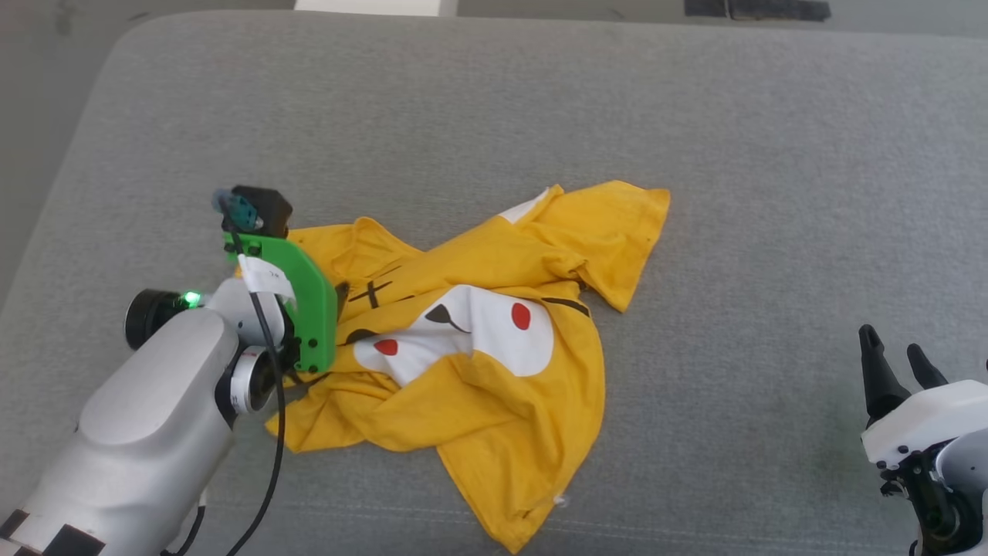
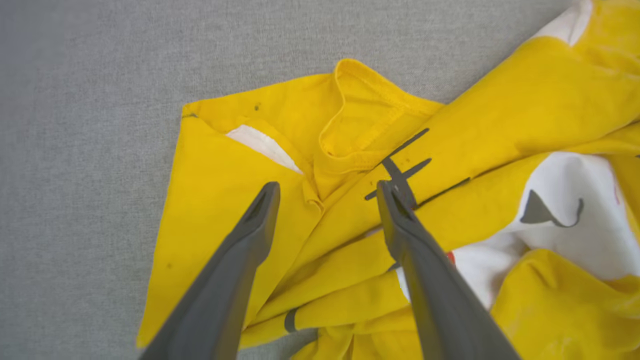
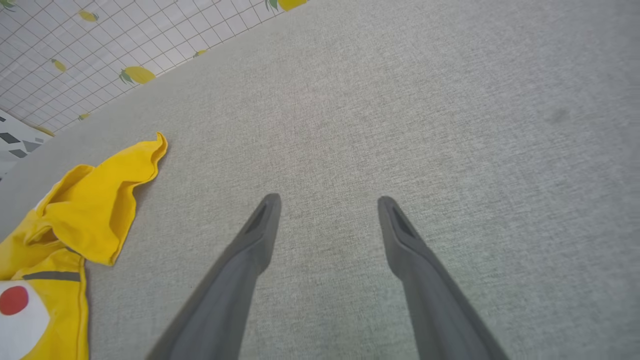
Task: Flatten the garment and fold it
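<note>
The soft yellow T-shirt [image 1: 494, 371] lies crumpled, print up, on the grey woven surface [image 1: 772, 154]. The left gripper [image 2: 327, 192] hangs over its stitched collar [image 2: 365, 100], jaws apart. The right gripper [image 3: 327, 202], jaws spread too, is well clear.

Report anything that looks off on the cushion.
The yellow T-shirt lies crumpled on the grey cushion, not flat: folds cross its printed face, and the collar is bunched up by the open left gripper.
</note>
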Controlling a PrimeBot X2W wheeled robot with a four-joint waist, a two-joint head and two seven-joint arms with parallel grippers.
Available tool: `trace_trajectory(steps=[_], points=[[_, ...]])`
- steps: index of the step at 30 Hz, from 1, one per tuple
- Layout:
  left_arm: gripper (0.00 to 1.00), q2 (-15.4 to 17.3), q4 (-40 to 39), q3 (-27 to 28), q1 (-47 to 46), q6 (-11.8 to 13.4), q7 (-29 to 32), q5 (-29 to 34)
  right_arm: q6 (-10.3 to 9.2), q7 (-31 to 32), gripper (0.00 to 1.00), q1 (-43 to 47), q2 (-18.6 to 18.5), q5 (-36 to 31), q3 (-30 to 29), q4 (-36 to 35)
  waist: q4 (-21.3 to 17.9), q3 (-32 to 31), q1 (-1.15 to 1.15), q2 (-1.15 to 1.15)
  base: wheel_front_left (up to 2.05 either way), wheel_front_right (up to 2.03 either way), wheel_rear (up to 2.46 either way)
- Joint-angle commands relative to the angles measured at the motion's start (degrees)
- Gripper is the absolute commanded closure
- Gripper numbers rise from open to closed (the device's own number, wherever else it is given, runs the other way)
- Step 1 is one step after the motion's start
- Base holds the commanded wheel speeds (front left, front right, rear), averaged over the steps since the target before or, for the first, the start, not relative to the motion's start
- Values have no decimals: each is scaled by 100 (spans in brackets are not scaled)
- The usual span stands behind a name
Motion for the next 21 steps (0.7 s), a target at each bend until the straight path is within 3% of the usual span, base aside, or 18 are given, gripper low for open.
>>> trace_trajectory(steps=[1,10,11,13,21], points=[[0,43,116,-73,-123,35,76,124,-6,-55,0,-93,-4,28,6,13,-128,121,0,0,0,0,0],[0,-58,728,-65,-117,130,-88,144,-6,-164,0,-113,-4,62,17,43,-174,282,0,0,0,0,0],[55,-91,770,-42,-129,110,-112,110,-6,-168,0,-120,-4,53,15,42,-155,301,0,0,0,0,0],[100,-150,819,-24,-156,46,-176,73,-6,-172,0,-132,-4,40,13,50,-115,318,0,0,0,0,0],[100,-329,704,494,-108,-221,-478,-567,-6,-166,0,-129,-4,-15,14,146,95,181,0,0,0,0,0]])
